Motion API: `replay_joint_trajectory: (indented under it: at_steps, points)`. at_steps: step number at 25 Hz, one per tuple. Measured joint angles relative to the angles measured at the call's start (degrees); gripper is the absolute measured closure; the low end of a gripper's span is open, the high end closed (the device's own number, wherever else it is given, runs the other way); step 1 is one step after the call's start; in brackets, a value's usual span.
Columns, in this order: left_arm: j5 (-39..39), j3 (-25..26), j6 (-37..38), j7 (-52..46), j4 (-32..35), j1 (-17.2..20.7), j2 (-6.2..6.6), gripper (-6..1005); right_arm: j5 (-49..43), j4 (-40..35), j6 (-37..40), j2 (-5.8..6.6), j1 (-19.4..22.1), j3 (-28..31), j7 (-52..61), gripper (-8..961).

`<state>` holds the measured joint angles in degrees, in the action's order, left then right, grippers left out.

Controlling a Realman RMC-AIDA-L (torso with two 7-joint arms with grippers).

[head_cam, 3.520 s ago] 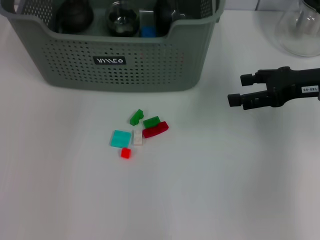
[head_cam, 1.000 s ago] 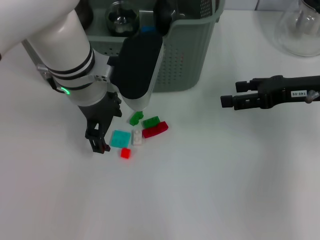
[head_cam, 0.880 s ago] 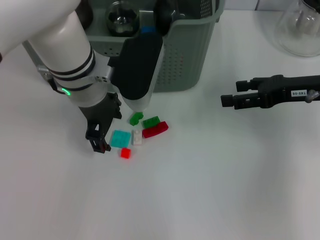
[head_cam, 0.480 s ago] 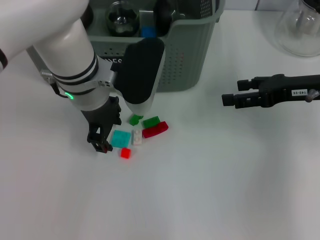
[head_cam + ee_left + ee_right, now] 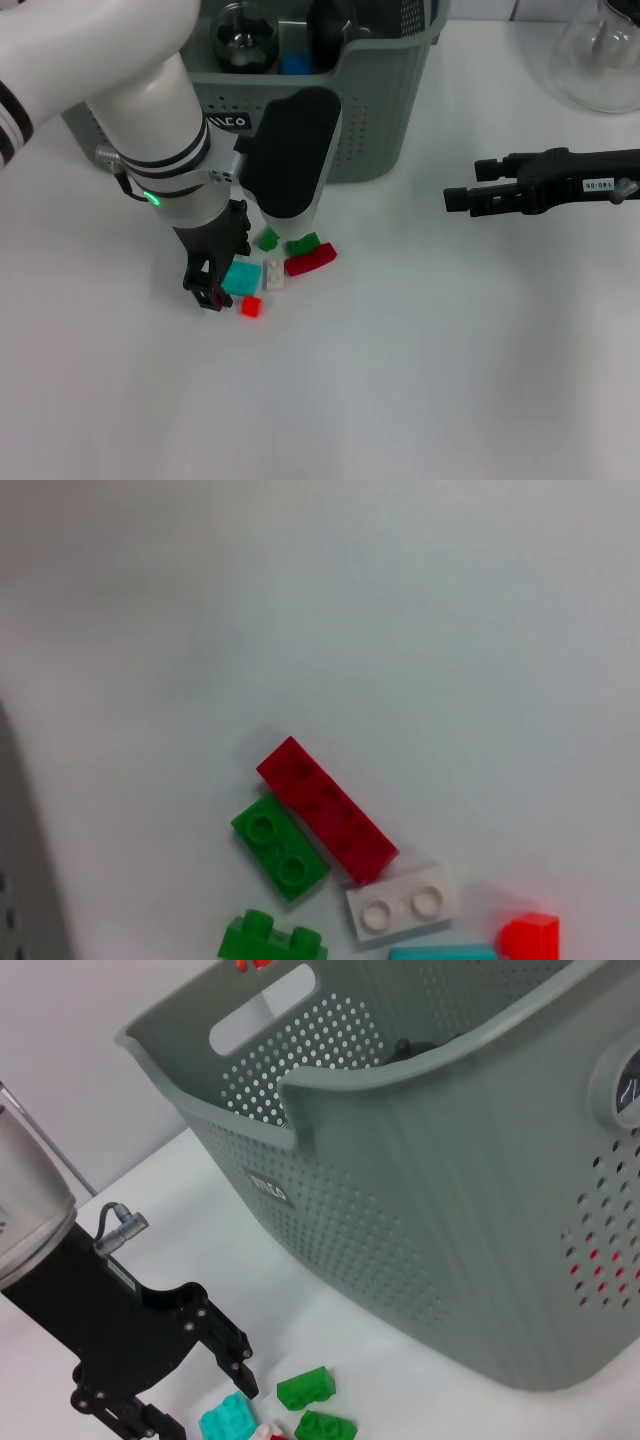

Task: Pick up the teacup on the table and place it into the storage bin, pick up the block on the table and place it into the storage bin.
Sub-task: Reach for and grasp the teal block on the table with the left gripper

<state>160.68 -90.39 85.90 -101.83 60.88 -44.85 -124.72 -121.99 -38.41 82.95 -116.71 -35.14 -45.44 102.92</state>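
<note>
Several small blocks lie on the white table in front of the storage bin [image 5: 380, 110]: a teal block [image 5: 243, 277], a small red one [image 5: 250, 306], a white one [image 5: 274, 274], two green ones [image 5: 267, 240] and a dark red brick [image 5: 311, 259]. My left gripper [image 5: 208, 290] is down at the table just left of the teal block [image 5: 230, 1418], open, holding nothing. The left wrist view shows the dark red brick [image 5: 328, 810] and white block [image 5: 405, 905]. My right gripper [image 5: 465, 184] hovers open at the right. No teacup shows on the table.
The storage bin [image 5: 420, 1220] holds dark round vessels, a glass item [image 5: 240, 28] and a blue block [image 5: 295, 63]. A clear glass flask [image 5: 605, 55] stands at the far right. My left forearm [image 5: 290, 150] hangs over the bin's front.
The left arm came into view from the left and has edged right, bringing its gripper down beside the teal block. The right gripper and the blocks have stayed put.
</note>
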Motion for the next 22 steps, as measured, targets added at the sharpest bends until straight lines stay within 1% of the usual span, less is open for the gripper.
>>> replay_joint_trajectory:
  at_steps: [14, 22]
  points:
    - [-0.5, -0.7, -0.8, 0.0, -1.5, -0.9, 0.00, 347, 0.0, 0.0, 0.0, 0.07, 0.5, 0.0, 0.2, 7]
    - [-0.5, -0.8, -0.8, 0.0, -2.9, -1.7, 0.00, 433, 0.0, 0.3, 0.0, 0.29, 0.5, 0.0, 0.0, 7]
